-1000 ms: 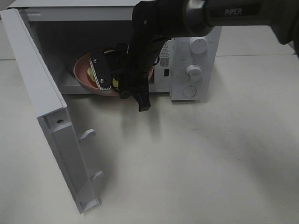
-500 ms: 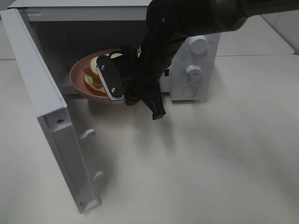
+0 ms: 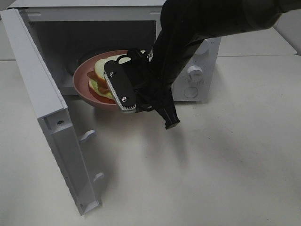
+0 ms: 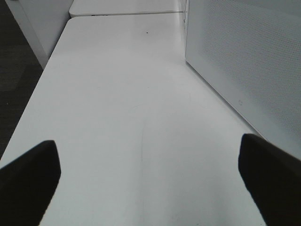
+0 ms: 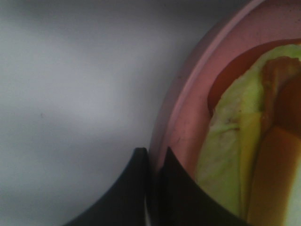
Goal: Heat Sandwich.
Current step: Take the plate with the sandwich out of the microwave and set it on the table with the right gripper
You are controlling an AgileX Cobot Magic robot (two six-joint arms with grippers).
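right gripper (image 5: 153, 188): I see it pinched on the pink plate (image 3: 84, 84) rim
sandwich (image 3: 101, 75): on plate, at microwave (image 3: 197, 47) mouth
left gripper (image 4: 150, 183): spread wide, nothing held

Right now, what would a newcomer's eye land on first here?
The big black right gripper pinching the rim of the pink plate, held tilted at the mouth of the open white microwave. The sandwich sits on that plate, and the microwave door swings wide to the left.
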